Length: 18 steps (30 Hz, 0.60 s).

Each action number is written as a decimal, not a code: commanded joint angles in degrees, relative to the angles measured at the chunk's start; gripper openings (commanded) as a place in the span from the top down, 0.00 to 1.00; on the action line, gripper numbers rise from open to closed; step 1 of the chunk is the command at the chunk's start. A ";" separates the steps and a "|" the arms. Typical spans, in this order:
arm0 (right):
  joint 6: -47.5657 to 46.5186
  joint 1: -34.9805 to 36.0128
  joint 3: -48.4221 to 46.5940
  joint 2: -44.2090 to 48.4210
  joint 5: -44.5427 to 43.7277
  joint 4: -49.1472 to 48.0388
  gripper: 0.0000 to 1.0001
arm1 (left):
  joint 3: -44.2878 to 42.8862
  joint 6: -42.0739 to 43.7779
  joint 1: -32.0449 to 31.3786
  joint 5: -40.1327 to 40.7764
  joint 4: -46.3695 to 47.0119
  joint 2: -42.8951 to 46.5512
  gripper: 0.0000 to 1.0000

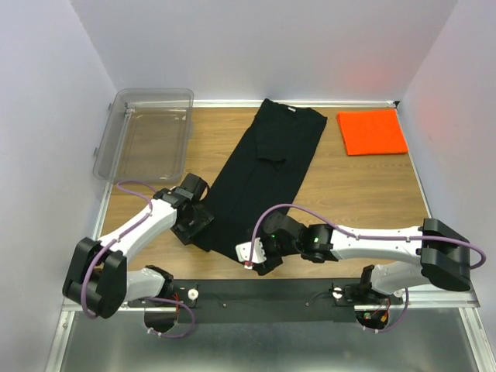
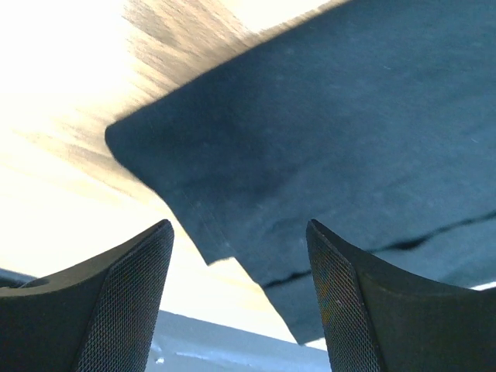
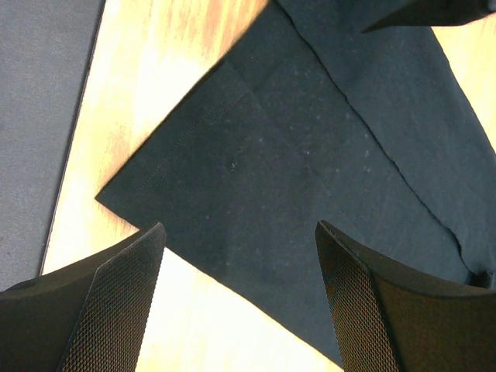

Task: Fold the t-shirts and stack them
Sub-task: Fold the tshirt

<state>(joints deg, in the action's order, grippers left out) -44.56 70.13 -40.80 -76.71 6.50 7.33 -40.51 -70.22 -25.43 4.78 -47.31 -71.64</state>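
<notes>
Clear plastic bin (image 1: pixel 147 132) sits at the far left corner, not part of this job.

My left gripper (image 1: pixel 195 225) is at the near-left hem corner of the black t-shirt (image 1: pixel 267 167). Its wrist view shows the jaws wide apart, with that corner of the black t-shirt (image 2: pixel 325 132) lying between them. Nothing held. Can't tell if the pads touch cloth.

The black t-shirt lies as a long narrow strip running diagonally up the table (image 1: pixel 349 186), collar at the far end. My read: sides are already folded in, and the end-to-end fold is what's left.

My right gripper (image 1: pixel 256 260) is at the other near hem corner. Jaws equally spread, cloth (image 3: pixel 294 194) under the gap, grasping nothing. One gripper per corner makes sense: pinch both and the hem should lift evenly toward the collar.

The orange t-shirt (image 1: pixel 372 132) lies far right, well apart, already a flat folded square. Likely the stack base, or it goes on top of the black one later.
</notes>
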 commanded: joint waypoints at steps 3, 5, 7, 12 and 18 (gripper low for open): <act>-0.79 -0.17 0.02 0.69 5.79 1.36 0.15 | 0.60 -1.59 -0.67 0.86 -6.31 5.19 0.23; -1.23 -0.17 0.01 0.07 6.94 1.72 0.15 | 0.87 -3.17 -2.07 1.02 -6.13 3.80 0.23; -1.41 -0.17 -0.68 -2.20 5.99 1.81 0.15 | 1.13 -3.70 -2.78 1.03 -5.26 1.34 0.23; 1.83 0.01 -2.80 -6.17 5.53 2.25 0.17 | 2.36 -4.75 -4.01 1.81 -2.70 -1.74 0.24; 4.30 1.50 -4.55 -8.72 5.80 2.42 0.18 | 1.67 -6.25 -4.89 3.66 -2.61 -3.42 0.25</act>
<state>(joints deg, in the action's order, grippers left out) -42.48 70.59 -43.09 -84.25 10.90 9.06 -38.50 -73.89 -29.76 5.13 -50.00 -74.78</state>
